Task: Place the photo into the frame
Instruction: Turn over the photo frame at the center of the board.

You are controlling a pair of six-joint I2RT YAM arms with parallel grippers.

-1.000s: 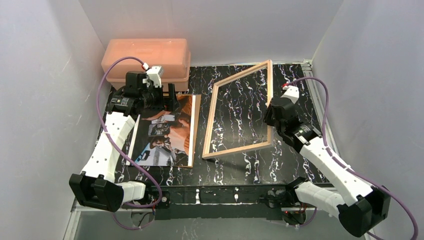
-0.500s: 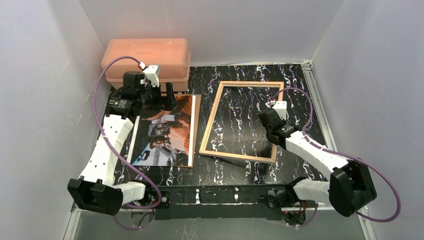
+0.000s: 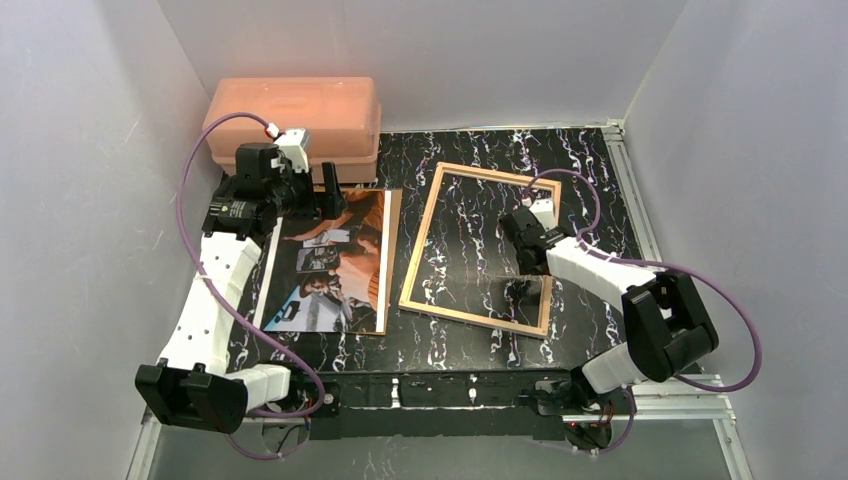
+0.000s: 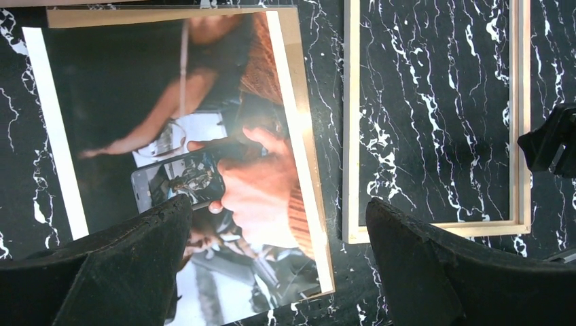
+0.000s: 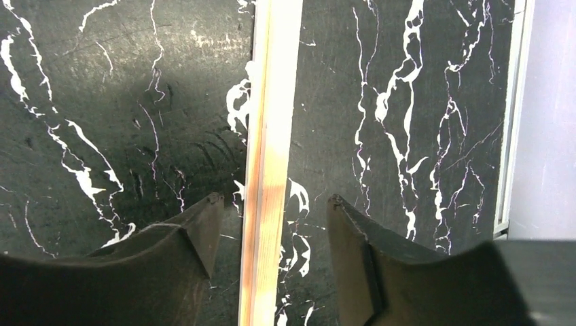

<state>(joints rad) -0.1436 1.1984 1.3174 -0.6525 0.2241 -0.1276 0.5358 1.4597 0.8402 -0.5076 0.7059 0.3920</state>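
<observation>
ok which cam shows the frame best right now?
Top external: the whole frame lies flat, all four edges in view except where the right arm crosses one. Left wrist shows the frame with its top cropped. Right wrist shows only one strip of the frame, inside the open right gripper.

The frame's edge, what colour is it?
Light tan wood all along the frame, clearest in the right wrist view.
</observation>
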